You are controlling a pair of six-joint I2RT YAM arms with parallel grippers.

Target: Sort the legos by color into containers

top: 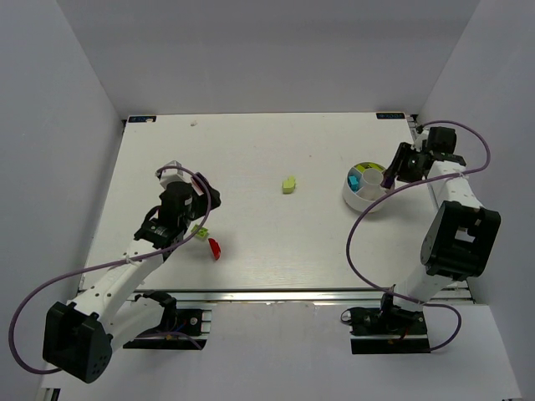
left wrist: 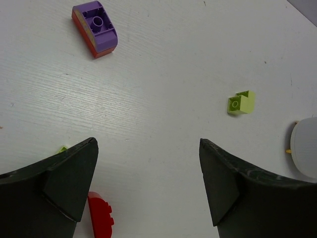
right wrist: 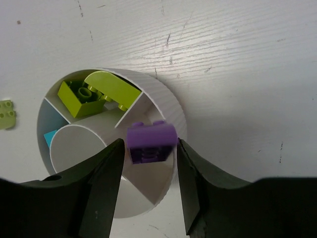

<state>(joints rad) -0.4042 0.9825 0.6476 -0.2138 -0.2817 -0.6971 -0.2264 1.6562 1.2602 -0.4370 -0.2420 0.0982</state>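
Observation:
My right gripper [right wrist: 148, 145] [top: 390, 177] hangs over the round white divided bowl [right wrist: 171, 101] [top: 361, 199]. A purple lego [right wrist: 151, 143] sits between its fingertips, slightly blurred, with a thin gap on the left side, above an empty wedge. Two lime legos [right wrist: 96, 90] lie in one wedge and a cyan one [right wrist: 50, 137] in another. My left gripper [left wrist: 148, 148] [top: 205, 198] is open and empty, high over the table. A red lego [left wrist: 100, 217] [top: 214, 248] lies by its left finger. A lime lego [left wrist: 241, 102] [top: 288, 184] lies mid-table. A purple-and-red lego [left wrist: 95, 27] lies ahead to the left.
A tiny lime piece [left wrist: 62, 148] [top: 199, 232] peeks out beside the left finger. The mid-table lime lego [right wrist: 7, 114] lies on the table left of the bowl. The bowl's edge shows at the right of the left wrist view [left wrist: 304, 153]. White walls enclose the table.

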